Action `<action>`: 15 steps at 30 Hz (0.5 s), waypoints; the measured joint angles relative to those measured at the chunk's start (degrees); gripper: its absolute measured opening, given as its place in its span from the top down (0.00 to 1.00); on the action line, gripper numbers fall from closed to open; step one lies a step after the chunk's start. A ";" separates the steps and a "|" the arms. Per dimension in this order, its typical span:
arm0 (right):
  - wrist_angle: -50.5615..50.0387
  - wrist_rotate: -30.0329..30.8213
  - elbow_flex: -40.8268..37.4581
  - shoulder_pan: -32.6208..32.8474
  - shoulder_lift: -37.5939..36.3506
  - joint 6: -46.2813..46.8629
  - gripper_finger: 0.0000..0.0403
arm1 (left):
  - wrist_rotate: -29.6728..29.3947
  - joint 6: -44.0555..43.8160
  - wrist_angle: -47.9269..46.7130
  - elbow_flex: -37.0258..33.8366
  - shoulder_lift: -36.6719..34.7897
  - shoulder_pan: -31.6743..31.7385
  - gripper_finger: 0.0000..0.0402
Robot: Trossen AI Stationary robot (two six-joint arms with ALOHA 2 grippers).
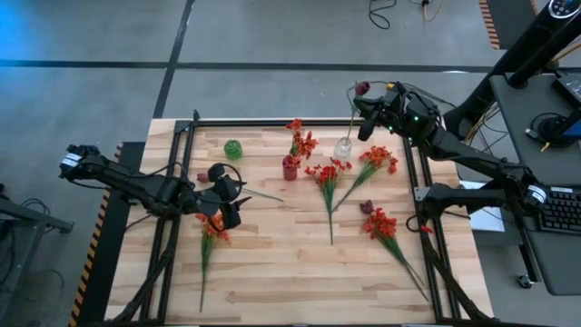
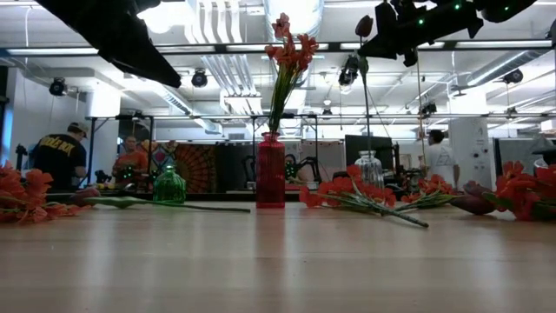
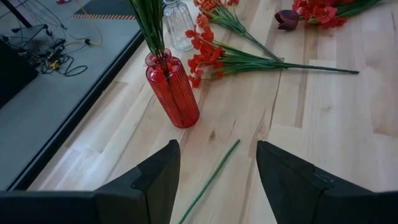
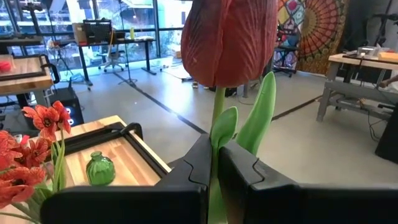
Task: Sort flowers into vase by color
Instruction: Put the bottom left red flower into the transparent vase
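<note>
One maroon tulip is pinched in the right gripper above the clear vase; left gripper hangs released over the tabletop.

Grey concrete floor marked with dark tape lines. Beyond the table, white ceiling ducts and hanging lamps, tall windows, a patterned tapestry (orange and red), wooden workbenches, people standing at far desks.
</note>
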 joint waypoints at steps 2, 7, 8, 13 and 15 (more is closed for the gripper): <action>-0.17 0.00 0.00 0.00 0.00 0.00 0.97 | 0.00 -0.16 0.00 0.00 0.00 -0.01 0.52; -0.67 -0.01 0.00 0.00 0.00 0.00 0.97 | 0.02 -0.21 0.00 0.00 0.00 -0.01 0.52; -0.68 0.00 0.00 0.00 0.00 0.00 0.97 | 0.02 -0.21 -0.02 0.00 0.00 -0.01 0.52; -0.83 -0.02 0.00 0.00 0.00 0.02 0.97 | 0.03 -0.21 0.00 0.00 0.00 0.00 0.52; -0.91 -0.02 0.00 0.00 0.00 0.02 0.97 | 0.04 -0.21 0.00 0.00 0.00 -0.01 0.52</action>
